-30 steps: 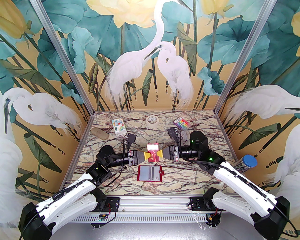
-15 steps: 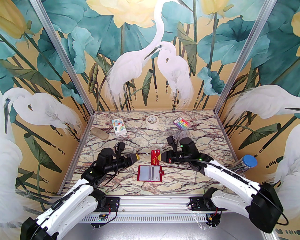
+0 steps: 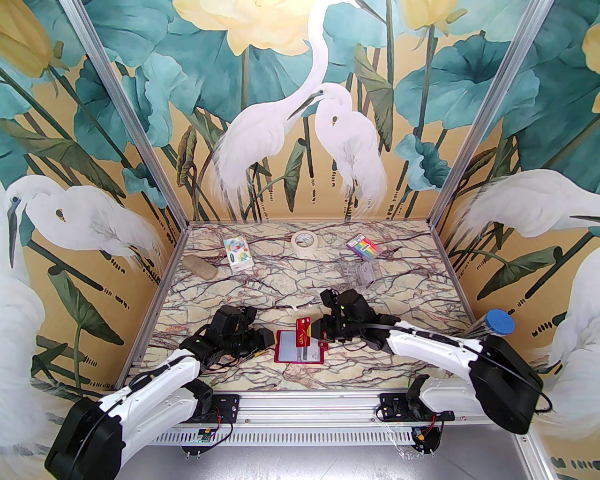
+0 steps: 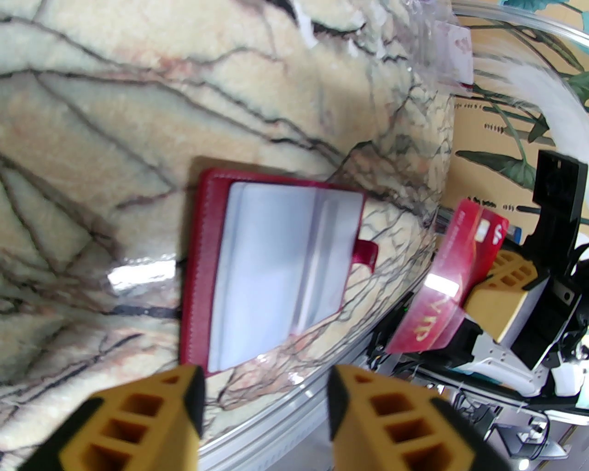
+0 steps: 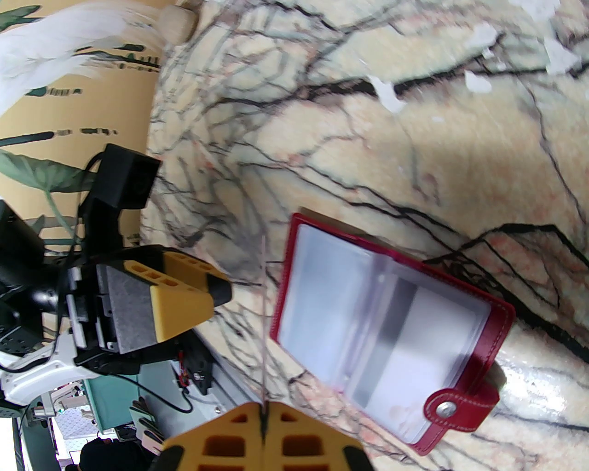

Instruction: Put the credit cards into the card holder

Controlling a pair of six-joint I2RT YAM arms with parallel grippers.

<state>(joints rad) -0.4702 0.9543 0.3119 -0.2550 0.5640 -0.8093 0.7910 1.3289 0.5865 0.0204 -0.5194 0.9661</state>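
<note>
Right jaws grip red plastic VIP card [image 3: 303,330] near open dark-red leather card holder [image 3: 279,349]; left jaws open, empty.

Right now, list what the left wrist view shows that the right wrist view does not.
Left wrist, not right wrist: the red card's printed VIP face, pinched in the right gripper; the left gripper's fingers apart, nothing between them. Right wrist, not left wrist: that card edge-on, a thin line running up from shut fingers; the card holder's metal snap stud; a tan lump by the wall. Both: the holder lying open on the marble table, pale cards in its clear pockets.
</note>
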